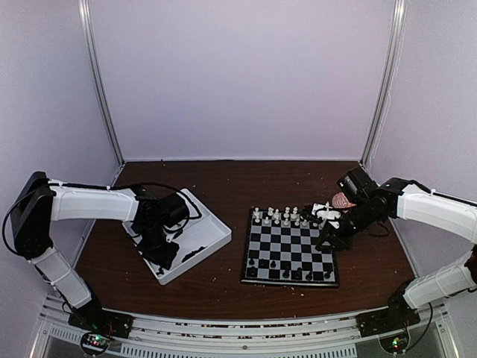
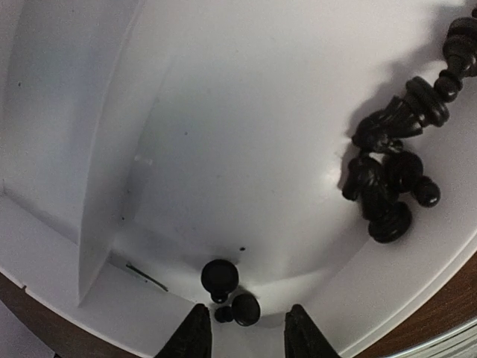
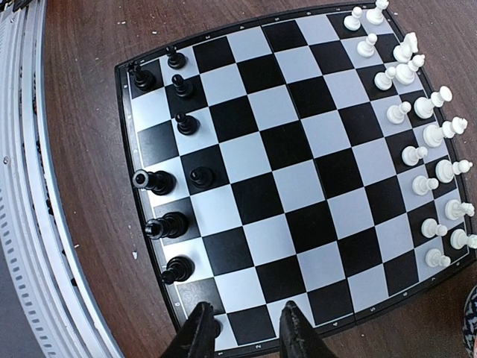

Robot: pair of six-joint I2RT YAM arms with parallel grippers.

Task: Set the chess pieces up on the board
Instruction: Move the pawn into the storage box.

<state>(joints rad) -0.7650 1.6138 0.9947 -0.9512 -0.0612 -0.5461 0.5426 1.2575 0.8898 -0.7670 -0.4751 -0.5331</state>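
Note:
The board (image 1: 291, 245) lies right of centre, and the right wrist view (image 3: 276, 194) shows it too. Several black chess pieces (image 3: 165, 225) stand along its near rows (image 1: 285, 274). More black pieces lie heaped in the white tray (image 2: 387, 186). Two lone black pawns (image 2: 220, 277) lie by a tray corner, and one of them (image 2: 244, 308) lies between my left gripper's open fingertips, untouched. My left gripper (image 2: 244, 334) hangs low in the tray (image 1: 160, 250). My right gripper (image 3: 246, 332) is open and empty above the board's right edge (image 1: 328, 240). A small black piece (image 3: 217, 326) stands by its left finger.
The white two-compartment tray (image 1: 212, 233) sits left of the board, with a dividing wall inside (image 2: 112, 186). White pieces (image 1: 279, 216) fill the board's far rows (image 3: 428, 134). A pinkish object (image 1: 343, 200) sits by the board's far right corner. Brown table (image 1: 223, 186) surrounds everything.

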